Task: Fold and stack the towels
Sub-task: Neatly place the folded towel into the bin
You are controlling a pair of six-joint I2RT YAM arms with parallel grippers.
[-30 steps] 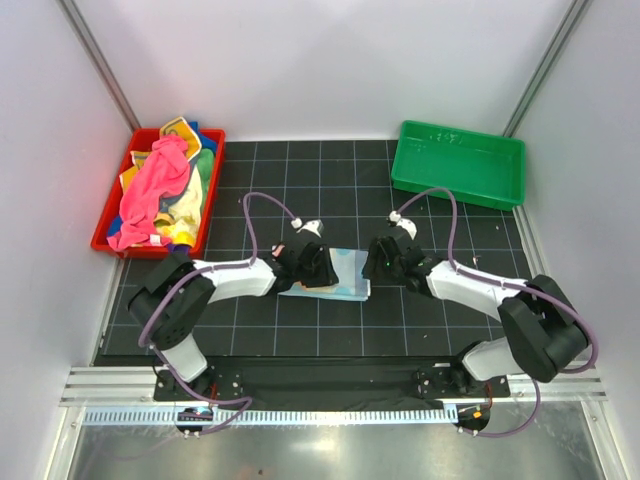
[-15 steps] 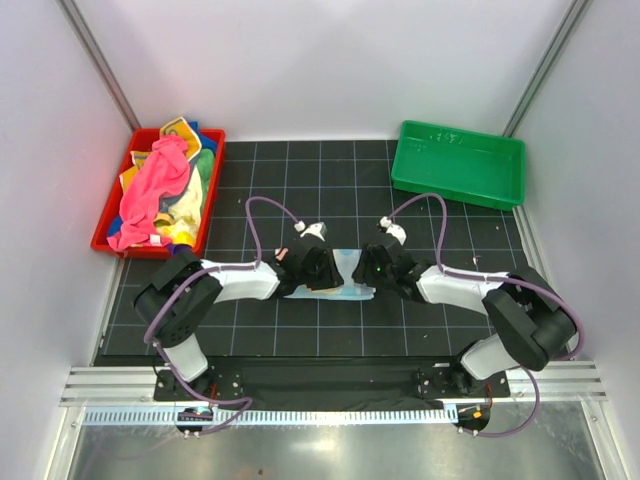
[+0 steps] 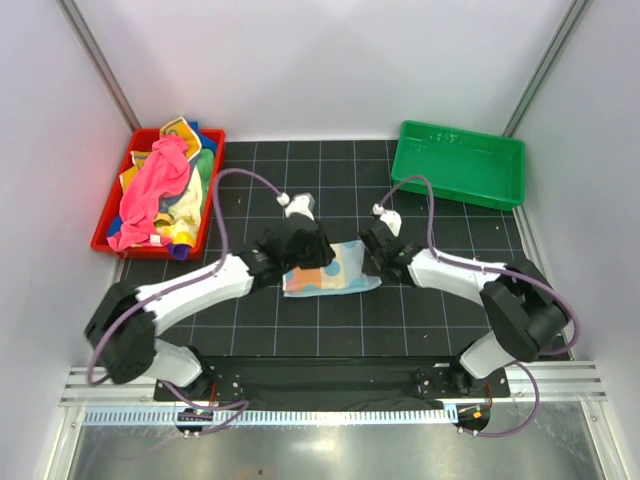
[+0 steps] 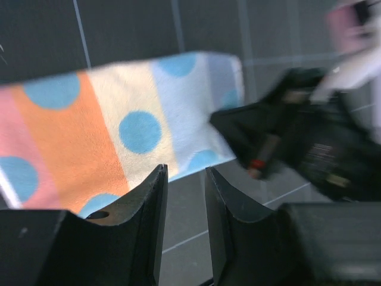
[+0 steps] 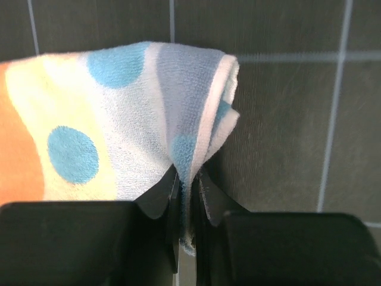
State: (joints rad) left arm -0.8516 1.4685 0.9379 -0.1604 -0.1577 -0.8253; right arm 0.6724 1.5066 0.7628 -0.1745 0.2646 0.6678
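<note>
The pastel patchwork towel [image 3: 335, 270] with blue dots lies folded on the black mat between my two grippers. My right gripper [image 3: 370, 262] is shut on the towel's right edge; in the right wrist view the bunched edge [image 5: 190, 149] runs down between the closed fingers of the gripper [image 5: 187, 179]. My left gripper [image 3: 303, 250] hovers over the towel's left part. In the left wrist view its jaws [image 4: 186, 173] stand apart with nothing between them, above the towel [image 4: 119, 119]. More towels, with a pink one [image 3: 155, 190] on top, are piled in the red tray.
The red tray [image 3: 104, 240] stands at the back left of the mat. A green tray [image 3: 458, 165] stands at the back right. White walls close in both sides and the back.
The left gripper has let go of the towel and lifted away towards the back. The towel now shows more, folded. The right gripper moved slightly back-left, and has just closed on the edge.
</note>
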